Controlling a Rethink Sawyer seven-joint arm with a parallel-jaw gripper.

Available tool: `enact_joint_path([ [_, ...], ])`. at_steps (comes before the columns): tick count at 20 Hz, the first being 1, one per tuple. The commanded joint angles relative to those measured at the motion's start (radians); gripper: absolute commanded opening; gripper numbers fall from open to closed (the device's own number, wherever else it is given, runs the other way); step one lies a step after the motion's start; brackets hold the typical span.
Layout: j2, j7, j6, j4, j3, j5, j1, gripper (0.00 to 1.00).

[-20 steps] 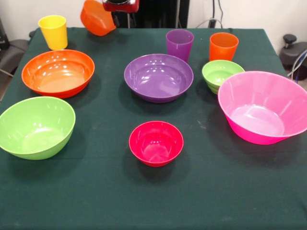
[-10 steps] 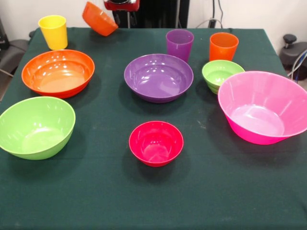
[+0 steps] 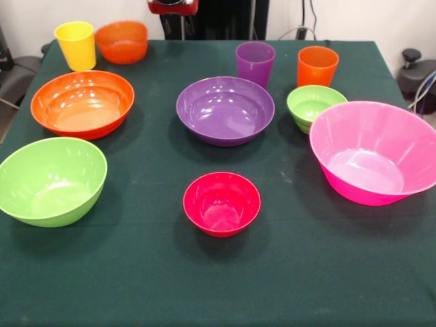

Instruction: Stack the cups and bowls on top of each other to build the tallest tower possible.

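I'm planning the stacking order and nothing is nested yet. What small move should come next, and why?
Probably bring the tool, barely visible at the top edge, down over the small orange bowl. That bowl sits upright beside the yellow cup at the table's far side, nearest the arm, and looks sized to nest in the small red-magenta bowl, which stands empty.

Dark green tablecloth (image 3: 143, 272) covers table; black equipment (image 3: 417, 71) beside right edge.
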Motion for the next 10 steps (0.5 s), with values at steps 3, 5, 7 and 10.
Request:
enact_joint_path([
  [3, 0.002, 0.028, -0.074, -0.092, 0.066, -0.036, 0.019, 1.00],
  [5, 0.001, 0.017, -0.062, -0.100, 0.072, -0.037, 0.017, 1.00],
  [7, -0.004, 0.004, -0.045, -0.106, 0.078, -0.035, 0.014, 1.00],
  [10, -0.009, -0.008, -0.028, -0.106, 0.087, -0.030, 0.009, 1.00],
])
